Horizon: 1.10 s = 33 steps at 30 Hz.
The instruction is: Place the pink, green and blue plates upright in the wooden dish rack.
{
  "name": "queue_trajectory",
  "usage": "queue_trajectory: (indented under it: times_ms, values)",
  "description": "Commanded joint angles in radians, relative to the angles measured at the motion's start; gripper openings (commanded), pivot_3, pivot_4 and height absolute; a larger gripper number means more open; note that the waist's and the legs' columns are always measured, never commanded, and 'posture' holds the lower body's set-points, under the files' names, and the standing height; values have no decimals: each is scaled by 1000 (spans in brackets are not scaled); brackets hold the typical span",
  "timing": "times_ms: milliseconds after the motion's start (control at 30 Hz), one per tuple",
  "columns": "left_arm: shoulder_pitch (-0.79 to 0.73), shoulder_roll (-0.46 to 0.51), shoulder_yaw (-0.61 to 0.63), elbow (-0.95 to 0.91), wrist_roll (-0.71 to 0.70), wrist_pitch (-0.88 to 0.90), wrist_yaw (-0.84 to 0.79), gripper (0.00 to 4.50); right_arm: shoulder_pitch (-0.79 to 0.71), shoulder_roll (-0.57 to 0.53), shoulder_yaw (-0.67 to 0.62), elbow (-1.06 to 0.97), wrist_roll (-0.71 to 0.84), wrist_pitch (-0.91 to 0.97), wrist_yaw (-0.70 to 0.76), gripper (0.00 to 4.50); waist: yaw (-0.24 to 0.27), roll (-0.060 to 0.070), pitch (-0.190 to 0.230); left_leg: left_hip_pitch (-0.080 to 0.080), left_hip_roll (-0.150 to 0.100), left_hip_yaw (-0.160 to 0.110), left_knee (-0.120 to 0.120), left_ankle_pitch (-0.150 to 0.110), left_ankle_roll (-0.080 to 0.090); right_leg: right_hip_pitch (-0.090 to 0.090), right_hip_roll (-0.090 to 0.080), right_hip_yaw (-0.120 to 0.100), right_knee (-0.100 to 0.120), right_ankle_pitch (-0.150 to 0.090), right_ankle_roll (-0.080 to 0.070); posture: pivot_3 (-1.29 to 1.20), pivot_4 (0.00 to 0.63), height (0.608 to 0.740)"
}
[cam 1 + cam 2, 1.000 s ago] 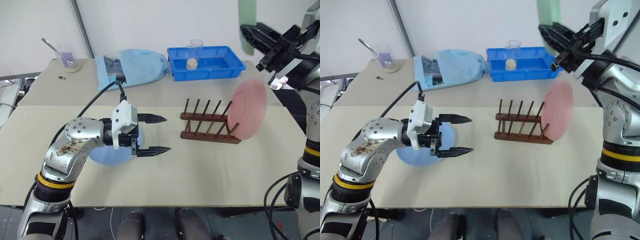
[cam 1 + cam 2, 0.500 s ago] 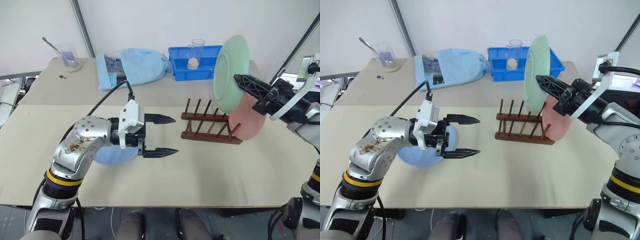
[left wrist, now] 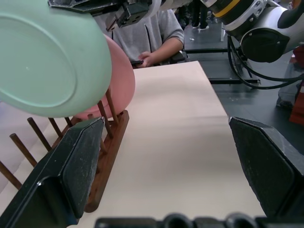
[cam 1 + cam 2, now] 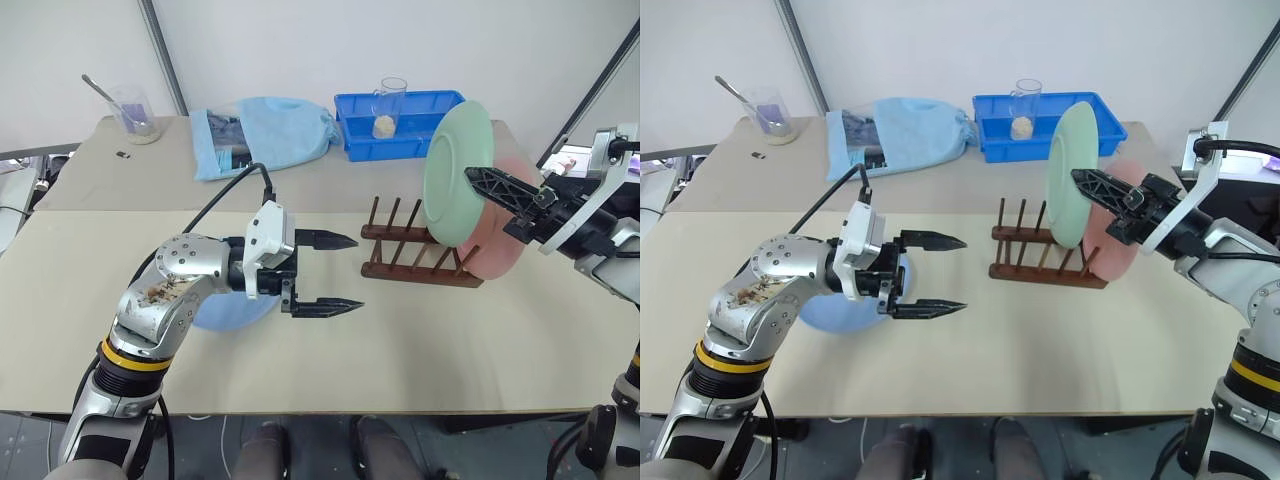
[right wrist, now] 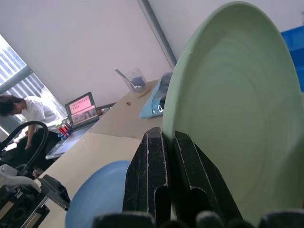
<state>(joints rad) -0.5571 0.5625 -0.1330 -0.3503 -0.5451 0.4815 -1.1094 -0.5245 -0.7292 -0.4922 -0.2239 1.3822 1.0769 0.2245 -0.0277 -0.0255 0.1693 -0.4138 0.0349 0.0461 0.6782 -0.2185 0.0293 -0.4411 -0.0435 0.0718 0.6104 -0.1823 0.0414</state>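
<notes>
The green plate (image 4: 452,172) hangs on edge just above the right part of the wooden dish rack (image 4: 404,252), with my right gripper (image 4: 478,181) shut on its rim. Right behind it the pink plate (image 4: 502,250) stands upright in the rack's right end. On the table the blue plate (image 4: 224,311) lies flat, mostly hidden under my left arm. Left of the rack my left gripper (image 4: 352,272) hovers open and points at it, holding nothing. The right wrist view has the green plate (image 5: 232,99) pinched between the fingers (image 5: 154,166), with the blue plate (image 5: 99,197) far below.
A bright blue tray (image 4: 430,128) holding a glass (image 4: 391,108) sits at the back, with a light blue cloth bag (image 4: 268,130) to its left. A beaker with a spoon (image 4: 135,110) stands at the far left corner. A person (image 3: 149,40) sits beyond the table's end.
My right arm has come down from high on the right and rolled, bringing the green plate on edge over the rack beside the pink plate. The left gripper has stayed open, almost still.
</notes>
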Motion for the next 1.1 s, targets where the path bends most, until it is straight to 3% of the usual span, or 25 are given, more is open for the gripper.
queue_trajectory:
  times_ms: [33, 300, 800, 1100]
  values:
    - [-23, -6, 7, -8, -2, -25, 1, 4500, -29, -11, -27, -16, 88, -14, -49, 32, 0, 0, 0, 0, 0, 0, 0, 0, 0, 0, 0, 0, 0, 0, 0, 0, 150, 737]
    - [-25, -14, 0, 1, 4, -38, 2, 4500, -7, -25, -4, -11, 155, -19, -135, 32, 0, 0, 0, 0, 0, 0, 0, 0, 0, 0, 0, 0, 0, 0, -1, 0, 150, 737]
    - [-17, -22, 6, -9, -9, -27, 7, 4500, -46, -34, 52, 77, 101, -21, -149, 32, -8, 0, 0, 0, 0, 0, 0, 0, 0, 0, 0, 0, 0, 0, -1, 0, 150, 737]
    - [-22, -18, 24, -10, -41, 23, 39, 4500, -82, -69, 73, 54, -59, -56, -75, 3165, -10, 0, 0, -1, 0, 0, 0, 0, 0, 0, 0, 0, -1, 0, 0, 0, 150, 737]
